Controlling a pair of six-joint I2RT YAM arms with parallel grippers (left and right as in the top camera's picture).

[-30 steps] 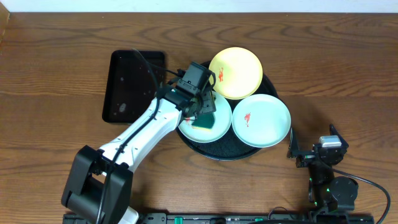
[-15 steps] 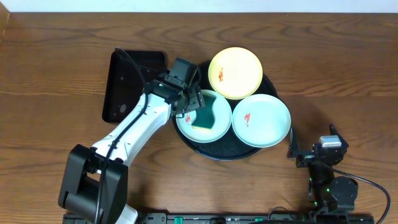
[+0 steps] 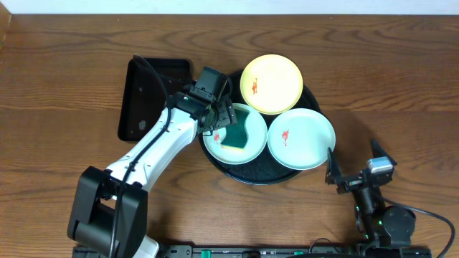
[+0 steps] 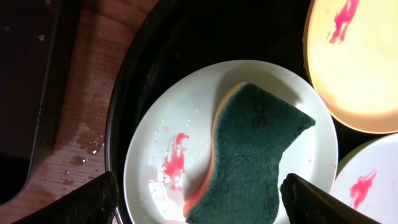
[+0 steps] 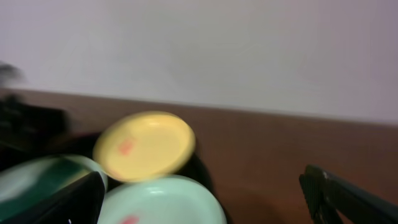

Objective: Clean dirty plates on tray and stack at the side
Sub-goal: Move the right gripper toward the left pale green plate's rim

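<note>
The round black tray (image 3: 252, 178) holds three plates, each with a red smear. The yellow plate (image 3: 271, 84) is at the back, one mint plate (image 3: 301, 138) at the right and another mint plate (image 3: 214, 145) at the left. A green sponge (image 3: 238, 136) lies on the left plate; in the left wrist view the sponge (image 4: 258, 158) lies beside the smear (image 4: 174, 165). My left gripper (image 3: 221, 120) is open just above that plate (image 4: 186, 112), its fingers (image 4: 199, 190) on either side of the sponge and apart from it. My right gripper (image 3: 355, 165) is open and empty off the tray's right; its view is blurred (image 5: 202, 190).
A smaller rectangular black tray (image 3: 147, 100) lies left of the round tray, wet inside. Water drops show on the wood between them (image 4: 84, 140). Brown tabletop (image 3: 401, 93) stretches to the right of the tray. The right wrist view shows the yellow plate (image 5: 146, 146) and the near mint plate (image 5: 165, 202).
My left gripper has let go of the sponge and shifted a little left, leaving it on the left mint plate. My right gripper has turned a little and shifted.
</note>
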